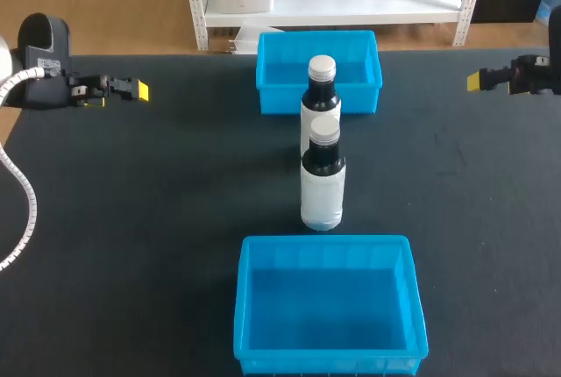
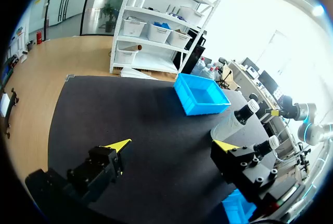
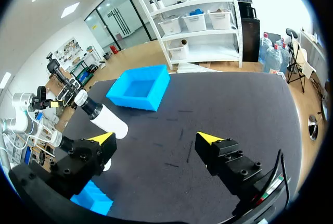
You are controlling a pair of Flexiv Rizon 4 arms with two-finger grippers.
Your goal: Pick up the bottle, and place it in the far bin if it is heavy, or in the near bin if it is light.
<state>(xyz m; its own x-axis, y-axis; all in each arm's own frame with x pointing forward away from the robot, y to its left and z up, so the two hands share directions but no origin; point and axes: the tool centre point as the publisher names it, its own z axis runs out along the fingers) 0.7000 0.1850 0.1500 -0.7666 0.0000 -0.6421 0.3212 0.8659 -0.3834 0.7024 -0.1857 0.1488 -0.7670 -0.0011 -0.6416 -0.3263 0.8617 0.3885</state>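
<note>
Standing bottles between bins

A front bottle point(image 1: 323, 186) and a rear bottle point(image 1: 320, 89) are being carried upright by the desk point(image 1: 158, 193), in line between the far bin point(image 1: 265, 79) and near bin point(image 1: 247, 307). The left gripper point(image 1: 138, 90) and right gripper point(image 1: 478, 81) are being held released at opposite desk sides, grasping nothing

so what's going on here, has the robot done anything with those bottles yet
Nothing is being handled yet. Two bottles stand upright on the dark table, the far bottle just behind the near bottle, lined up between the far bin and the near bin. The left claw and the right claw are both open, out at the table's sides and well clear of the bottles.
</note>
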